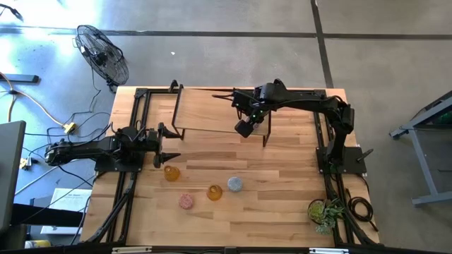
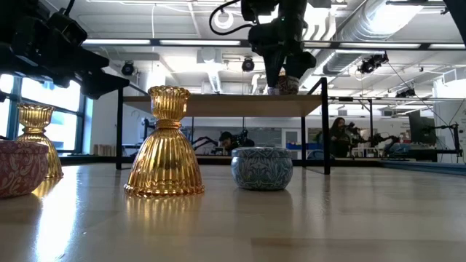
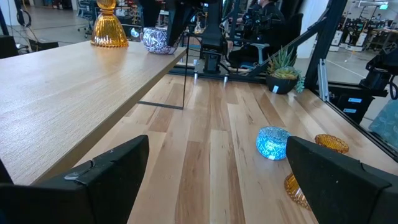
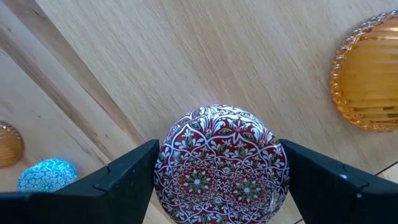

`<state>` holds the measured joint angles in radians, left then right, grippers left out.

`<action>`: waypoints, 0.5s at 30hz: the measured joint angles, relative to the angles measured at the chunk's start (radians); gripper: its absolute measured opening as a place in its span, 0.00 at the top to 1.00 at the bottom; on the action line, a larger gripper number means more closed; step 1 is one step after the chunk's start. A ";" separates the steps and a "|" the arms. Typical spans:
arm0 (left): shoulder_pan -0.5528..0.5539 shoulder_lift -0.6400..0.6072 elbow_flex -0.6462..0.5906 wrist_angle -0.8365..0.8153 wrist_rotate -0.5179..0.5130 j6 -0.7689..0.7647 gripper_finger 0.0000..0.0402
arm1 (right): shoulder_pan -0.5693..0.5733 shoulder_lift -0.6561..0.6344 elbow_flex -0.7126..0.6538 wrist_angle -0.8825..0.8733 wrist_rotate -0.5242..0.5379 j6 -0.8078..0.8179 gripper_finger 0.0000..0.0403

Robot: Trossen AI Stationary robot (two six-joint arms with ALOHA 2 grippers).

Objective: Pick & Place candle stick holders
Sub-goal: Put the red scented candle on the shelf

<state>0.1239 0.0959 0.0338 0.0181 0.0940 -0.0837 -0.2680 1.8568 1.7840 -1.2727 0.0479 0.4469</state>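
Observation:
A raised wooden shelf (image 1: 205,113) stands at the table's far middle. On its right end stand an amber flask-shaped holder (image 4: 367,74) and a mauve patterned round holder (image 4: 221,165). My right gripper (image 1: 245,128) comes down over the mauve holder and is shut on it. Two amber holders (image 1: 171,173) (image 1: 215,192), a pink one (image 1: 186,201) and a light blue one (image 1: 234,184) stand on their bases on the tabletop nearer me. My left gripper (image 1: 168,144) is open and empty at the table's left, just left of the shelf. My right gripper pinches the mauve holder's round side wall (image 4: 166,163) between its two fingers, one on each opposite side. The fingers come from above, pointing down. The holder stands upright with its base on the shelf top (image 2: 284,90).
A small green potted plant (image 1: 325,212) stands at the table's near right corner. Black arm frames run along both sides of the table (image 1: 127,183). The shelf stands on thin black legs (image 2: 325,131), with open tabletop beneath it. People sit at desks in the room behind (image 2: 338,135).

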 joint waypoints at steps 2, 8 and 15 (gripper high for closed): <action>0.000 0.000 0.000 0.000 0.000 0.000 0.07 | 0.000 0.000 0.000 0.000 0.000 0.001 0.22; 0.000 0.000 0.000 0.000 0.000 0.000 0.07 | 0.000 -0.002 0.000 0.000 -0.053 -0.002 0.22; 0.000 0.000 0.000 0.000 0.000 0.000 0.07 | 0.000 -0.002 0.001 -0.009 -0.051 -0.010 0.22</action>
<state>0.1238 0.0959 0.0338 0.0181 0.0940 -0.0837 -0.2676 1.8553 1.7847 -1.2817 -0.0027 0.4374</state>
